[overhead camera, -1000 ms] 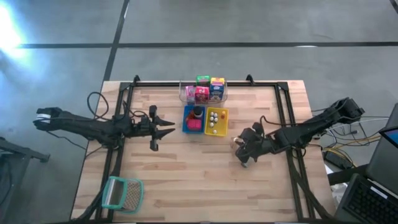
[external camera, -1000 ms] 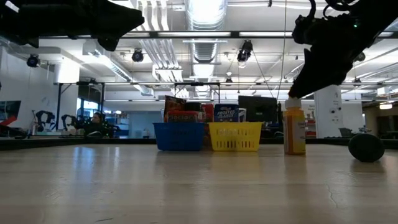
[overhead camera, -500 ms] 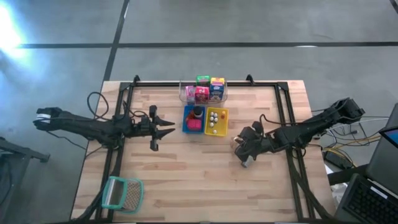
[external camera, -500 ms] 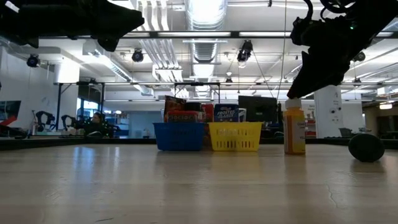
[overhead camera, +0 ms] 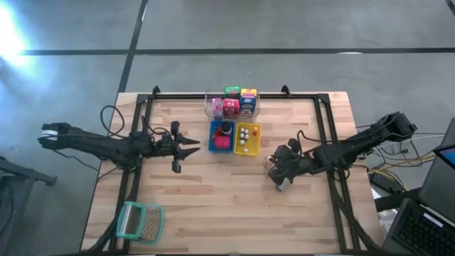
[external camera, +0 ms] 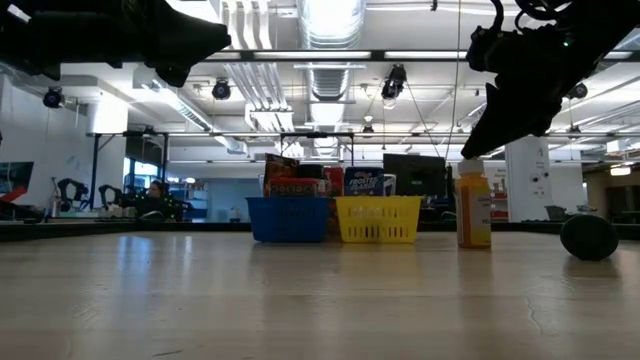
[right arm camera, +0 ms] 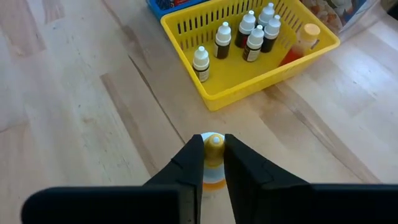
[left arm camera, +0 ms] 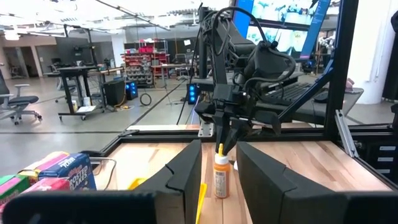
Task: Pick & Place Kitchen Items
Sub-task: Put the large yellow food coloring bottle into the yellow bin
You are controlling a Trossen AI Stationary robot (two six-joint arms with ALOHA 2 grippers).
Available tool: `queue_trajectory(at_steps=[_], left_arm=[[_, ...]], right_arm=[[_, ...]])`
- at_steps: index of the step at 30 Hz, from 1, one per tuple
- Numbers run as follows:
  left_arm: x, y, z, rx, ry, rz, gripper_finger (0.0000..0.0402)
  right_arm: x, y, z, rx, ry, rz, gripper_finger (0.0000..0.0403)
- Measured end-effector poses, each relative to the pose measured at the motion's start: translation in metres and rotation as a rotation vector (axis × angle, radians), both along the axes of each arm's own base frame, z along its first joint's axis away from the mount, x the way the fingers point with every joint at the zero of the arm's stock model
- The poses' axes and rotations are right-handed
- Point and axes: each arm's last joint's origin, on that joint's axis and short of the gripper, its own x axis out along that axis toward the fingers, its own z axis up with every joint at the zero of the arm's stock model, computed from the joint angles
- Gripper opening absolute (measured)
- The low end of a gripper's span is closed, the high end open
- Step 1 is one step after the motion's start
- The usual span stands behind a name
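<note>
The small orange bottle [external camera: 473,211] stands upright on the bench [overhead camera: 213,206], right of centre in the high view and just right of the yellow tray [overhead camera: 247,139]; in the low view it sits right of that tray, its base on the wood. It looks like a light, rigid toy bottle with a smooth, probably slick body, a narrow pale cap and a tall, tippy build, so the sound hold is likely at the cap or neck from straight above, squeezed gently and lifted without sideways pull. The right gripper [right arm camera: 213,155] is at the cap, but on a slant: in the right wrist view its two dark fingers [right arm camera: 189,163] flank the yellow-white cap [right arm camera: 214,143], one on each side, closed in against it, and the left wrist view shows the same arm reaching down onto the bottle top. I judge the fingers clamped on the cap, with the bottle not yet lifted. The yellow tray already holds several small dark bottles with white caps [right arm camera: 247,34] and an orange piece [right arm camera: 300,42] lying in its corner. The left gripper [overhead camera: 186,148] hovers at the middle left of the high view, beside the blue tray [overhead camera: 213,137], its fingers parted a little and empty.
</note>
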Motion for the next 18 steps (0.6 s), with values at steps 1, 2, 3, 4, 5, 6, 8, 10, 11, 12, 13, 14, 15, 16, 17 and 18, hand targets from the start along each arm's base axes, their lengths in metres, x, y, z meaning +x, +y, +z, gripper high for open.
queue_trajectory(at_steps=[1, 2, 3, 4, 5, 6, 8, 10, 11, 12, 13, 14, 15, 16, 17, 18], left_arm=[[0.0, 0.0, 0.0, 0.0, 0.0, 0.0, 0.0108], [0.0, 0.0, 0.0, 0.0, -0.001, 0.0, 0.0108], [0.0, 0.0, 0.0, 0.0, -0.001, 0.0, 0.0108], [0.0, 0.0, 0.0, 0.0, -0.001, 0.0, 0.0108], [0.0, 0.0, 0.0, 0.0, -0.001, 0.0, 0.0108], [0.0, 0.0, 0.0, 0.0, -0.001, 0.0, 0.0108], [0.0, 0.0, 0.0, 0.0, -0.002, 0.0, 0.0108], [0.0, 0.0, 0.0, 0.0, -0.002, 0.0, 0.0108], [0.0, 0.0, 0.0, 0.0, -0.002, 0.0, 0.0108], [0.0, 0.0, 0.0, 0.0, -0.004, 0.0, 0.0108], [0.0, 0.0, 0.0, 0.0, -0.005, 0.0, 0.0108], [0.0, 0.0, 0.0, 0.0, -0.005, 0.0, 0.0108], [0.0, 0.0, 0.0, 0.0, -0.005, 0.0, 0.0108], [0.0, 0.0, 0.0, 0.0, -0.005, 0.0, 0.0108], [0.0, 0.0, 0.0, 0.0, -0.005, 0.0, 0.0108], [0.0, 0.0, 0.0, 0.0, -0.005, 0.0, 0.0108]], right_arm=[[0.0, 0.0, 0.0, 0.0, 0.0, 0.0, 0.0043], [0.0, 0.0, 0.0, 0.0, 0.001, 0.001, 0.0045], [0.0, 0.0, 0.0, -0.002, 0.002, 0.003, 0.0045], [-0.001, 0.0, 0.0, -0.006, 0.005, 0.008, 0.0044], [-0.001, 0.0, 0.001, -0.009, 0.007, 0.012, 0.0042], [0.0, 0.0, 0.002, -0.014, 0.008, 0.019, 0.004], [0.0, 0.0, 0.006, -0.022, 0.007, 0.032, 0.0037], [0.001, -0.001, 0.013, -0.028, 0.006, 0.035, 0.0036], [0.001, -0.003, 0.015, -0.029, 0.014, 0.034, 0.0037], [0.001, -0.004, 0.018, -0.029, 0.02, 0.029, 0.0038], [0.001, -0.006, 0.022, -0.029, 0.022, 0.026, 0.0038], [0.001, -0.007, 0.026, -0.027, 0.021, 0.024, 0.0038], [0.001, -0.009, 0.031, -0.022, 0.023, 0.027, 0.0038], [0.002, -0.011, 0.036, -0.015, 0.019, 0.034, 0.0037], [0.003, -0.014, 0.041, -0.005, 0.014, 0.044, 0.0036], [0.003, -0.016, 0.046, 0.006, 0.009, 0.052, 0.0036]])
